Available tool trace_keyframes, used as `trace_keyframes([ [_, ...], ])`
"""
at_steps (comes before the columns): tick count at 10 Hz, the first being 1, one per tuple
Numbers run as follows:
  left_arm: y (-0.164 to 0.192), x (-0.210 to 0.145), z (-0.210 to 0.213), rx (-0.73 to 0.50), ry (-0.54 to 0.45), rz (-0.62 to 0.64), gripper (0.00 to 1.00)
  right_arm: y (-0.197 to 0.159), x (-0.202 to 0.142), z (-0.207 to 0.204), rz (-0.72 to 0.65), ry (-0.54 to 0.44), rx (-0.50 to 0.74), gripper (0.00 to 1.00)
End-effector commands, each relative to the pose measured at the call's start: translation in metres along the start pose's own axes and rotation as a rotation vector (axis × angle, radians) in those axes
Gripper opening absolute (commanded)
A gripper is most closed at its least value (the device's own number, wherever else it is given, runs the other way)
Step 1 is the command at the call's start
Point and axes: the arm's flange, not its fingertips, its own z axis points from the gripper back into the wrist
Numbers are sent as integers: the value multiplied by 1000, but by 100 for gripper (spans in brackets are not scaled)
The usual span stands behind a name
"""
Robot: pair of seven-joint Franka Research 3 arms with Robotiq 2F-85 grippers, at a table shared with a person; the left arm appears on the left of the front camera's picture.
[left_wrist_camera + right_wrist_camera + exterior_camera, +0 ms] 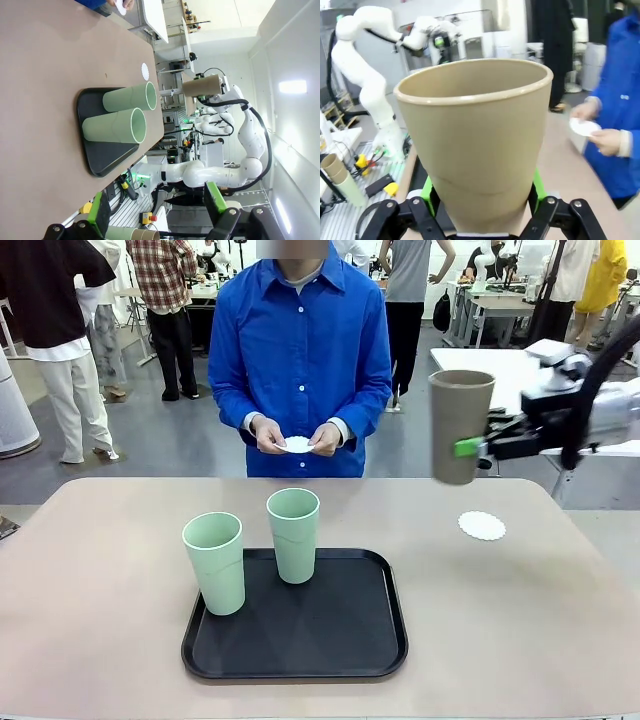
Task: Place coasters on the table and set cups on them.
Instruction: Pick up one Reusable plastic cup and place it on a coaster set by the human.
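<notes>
**Operator:** Report the end effectors and the count of cups, nearest first.

**Technician:** The left gripper (pixel 155 200) is nearest. Its jaws are spread wide with nothing between them, and it is on the robot's side, well apart from the cups.

There are three cups besides the stack by the robot's base. Two are mint green and stand upright on the black tray (pixel 300 650), which lies on the table (pixel 100 590). The near mint cup (pixel 214 562) is at the tray's left edge. The far mint cup (pixel 293 535) is at its far edge. The two are close together but not touching.

The third is the taupe cup (pixel 460 425). The right gripper (pixel 468 448) is clamped on its wall and holds it upright in the air, clear of the tabletop.

**Operator:** And the count and position of the coasters?

**Technician:** One table coaster (pixel 482 525) lies flat on the right side of the table, beyond the tray and well apart from it. No cup stands on it. The taupe cup hangs near it without contact.

At the far side, a person (pixel 300 350) in a blue shirt holds a held coaster (pixel 297 444) between the right hand (pixel 268 433) and the left hand (pixel 326 437). I cannot tell whether it is a single disc or a stack.
</notes>
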Motion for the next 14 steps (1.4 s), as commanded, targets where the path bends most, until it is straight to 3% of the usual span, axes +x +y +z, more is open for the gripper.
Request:
trace_keyframes([
  [1, -1, 0, 1, -12, -2, -10, 100, -25, 0, 50, -46, -97, -67, 84],
  [3, -1, 0, 1, -12, -2, -10, 100, -41, -7, 107, -68, -122, -156, 84],
  [5, -1, 0, 1, -12, -2, -10, 100, -46, -14, 127, -72, -123, -177, 84],
  [12, -1, 0, 1, -12, -2, -10, 100, -42, -23, 135, -57, -93, -195, 84],
  [14, -1, 0, 1, -12, -2, -10, 100, -60, -41, 126, -45, -87, -169, 84],
])
